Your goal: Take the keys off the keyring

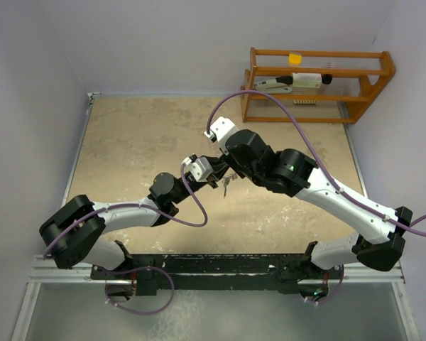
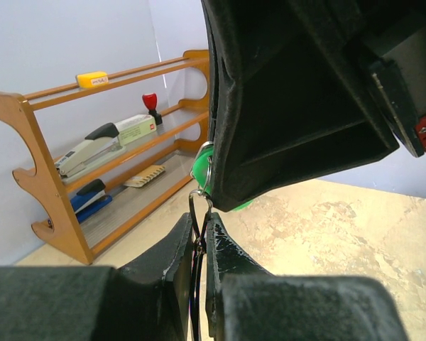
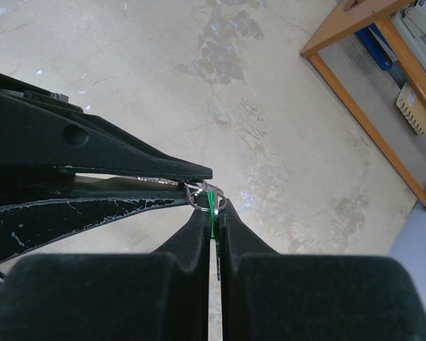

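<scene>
Both grippers meet above the middle of the table. My right gripper (image 3: 213,206) is shut on the green-headed key (image 3: 211,213), seen edge-on between its fingers; the green head also shows in the left wrist view (image 2: 197,169). The thin silver keyring (image 3: 197,197) sits right at the fingertips. My left gripper (image 2: 200,227) is shut on the ring's wire (image 2: 196,192), edge-on between its fingers. In the top view the left gripper (image 1: 212,177) (image 1: 223,171) and the right gripper touch tips, and other keys (image 1: 226,187) hang below them. The blue-headed key is not visible.
A wooden rack (image 1: 316,85) stands at the back right of the table with a stapler (image 2: 92,145), a stamp and other small items. Grey walls close the table's left, back and right sides. Purple cables loop over both arms.
</scene>
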`<action>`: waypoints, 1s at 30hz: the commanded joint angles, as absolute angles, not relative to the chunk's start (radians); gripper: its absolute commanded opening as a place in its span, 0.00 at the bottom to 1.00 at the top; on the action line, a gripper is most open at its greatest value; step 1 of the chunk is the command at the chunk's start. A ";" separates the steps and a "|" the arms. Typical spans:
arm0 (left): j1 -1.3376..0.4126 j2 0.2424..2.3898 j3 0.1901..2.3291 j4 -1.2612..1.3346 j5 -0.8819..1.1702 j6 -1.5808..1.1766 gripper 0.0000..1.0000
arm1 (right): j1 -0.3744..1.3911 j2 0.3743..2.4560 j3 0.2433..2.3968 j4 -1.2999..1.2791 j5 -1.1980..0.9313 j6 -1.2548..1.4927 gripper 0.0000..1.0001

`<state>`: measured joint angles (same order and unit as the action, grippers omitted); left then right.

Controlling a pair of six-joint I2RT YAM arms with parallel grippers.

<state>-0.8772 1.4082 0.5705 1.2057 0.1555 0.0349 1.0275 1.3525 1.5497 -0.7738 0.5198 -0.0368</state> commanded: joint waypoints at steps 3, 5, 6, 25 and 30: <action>-0.868 1.401 0.619 1.220 0.151 0.018 0.00 | 1.035 1.333 1.573 -0.745 0.574 -0.035 0.00; -0.868 1.394 0.632 1.176 0.097 0.030 0.00 | 1.036 1.335 1.575 -0.747 0.577 -0.036 0.00; -0.868 1.389 0.637 1.153 0.068 0.042 0.00 | 1.036 1.335 1.575 -0.749 0.578 -0.036 0.00; -0.868 1.323 0.660 0.986 -0.140 0.140 0.00 | 1.036 1.320 1.542 -0.728 0.620 -0.029 0.00; -0.868 1.289 0.651 0.984 -0.164 0.149 0.00 | 1.036 1.313 1.508 -0.716 0.603 -0.020 0.00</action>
